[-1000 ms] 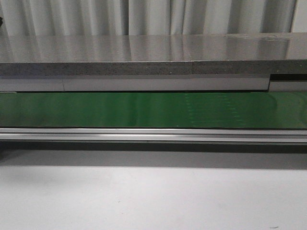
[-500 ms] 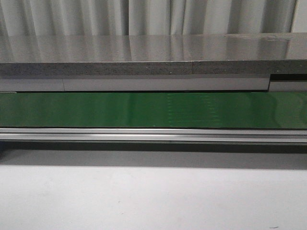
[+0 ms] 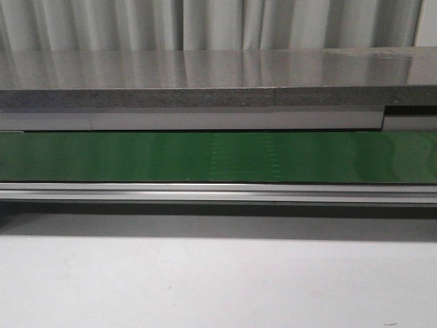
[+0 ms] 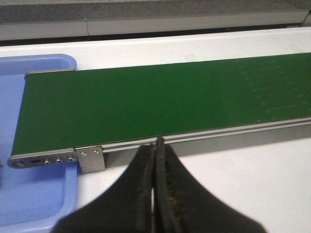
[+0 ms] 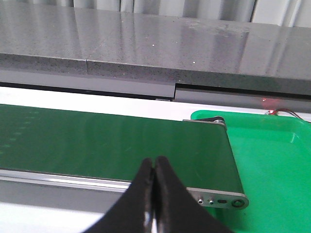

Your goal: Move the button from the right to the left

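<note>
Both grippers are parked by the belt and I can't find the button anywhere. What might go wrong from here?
1. No button shows on the green belt, the blue tray or the green tray, so any reach now would be blind.
2. The left gripper and right gripper are both shut; they must open before grasping.
3. Both sit close to the belt's metal rail, so a careless descent might strike it.

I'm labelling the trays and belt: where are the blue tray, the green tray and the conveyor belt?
blue tray (image 4: 34,206): left wrist view, bare floor.
green tray (image 5: 277,160): right wrist view, bare floor.
conveyor belt (image 3: 136,156): front view, green surface.
</note>
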Motion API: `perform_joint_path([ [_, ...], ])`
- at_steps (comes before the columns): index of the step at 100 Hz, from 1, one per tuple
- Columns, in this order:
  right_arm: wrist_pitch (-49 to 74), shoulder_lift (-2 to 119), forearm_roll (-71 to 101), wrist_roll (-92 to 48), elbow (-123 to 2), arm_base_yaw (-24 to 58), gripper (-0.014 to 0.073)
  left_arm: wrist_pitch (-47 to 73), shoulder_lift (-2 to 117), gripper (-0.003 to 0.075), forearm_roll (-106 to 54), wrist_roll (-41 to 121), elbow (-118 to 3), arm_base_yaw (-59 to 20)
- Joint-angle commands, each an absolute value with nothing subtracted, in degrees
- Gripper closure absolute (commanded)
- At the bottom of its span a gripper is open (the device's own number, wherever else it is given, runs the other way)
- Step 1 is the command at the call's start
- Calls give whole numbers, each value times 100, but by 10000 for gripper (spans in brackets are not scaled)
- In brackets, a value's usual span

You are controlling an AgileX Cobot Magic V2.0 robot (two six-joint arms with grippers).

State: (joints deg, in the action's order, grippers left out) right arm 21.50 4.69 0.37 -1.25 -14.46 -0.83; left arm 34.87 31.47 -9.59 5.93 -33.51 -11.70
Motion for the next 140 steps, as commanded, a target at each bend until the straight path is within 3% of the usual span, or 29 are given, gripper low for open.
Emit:
perform_joint_path([
  [1, 1685, 537, 41, -160, -1596, -88, 661, 2988, 2873, 741, -1051, 531, -3331, -1218],
  [15, 1685, 537, 41, -160, -1596, -88, 661, 2444, 2568, 741, -1051, 531, -2956, -1218],
  [39, 1685, 537, 41, -160, -1596, -88, 661, 520, 1867, 741, -634, 243, -1845, -931],
  [74, 1685, 537, 41, -160, -1596, -88, 661, -370, 468, 741, -240, -363, -115, -585],
  [90, 1685, 537, 41, -160, -1596, -88, 661, -48, -237, 741, -240, -363, 248, -585],
  [140, 1678, 544, 41, -160, -1596, -88, 661, 0, -187, 741, -240, -310, 248, -585],
])
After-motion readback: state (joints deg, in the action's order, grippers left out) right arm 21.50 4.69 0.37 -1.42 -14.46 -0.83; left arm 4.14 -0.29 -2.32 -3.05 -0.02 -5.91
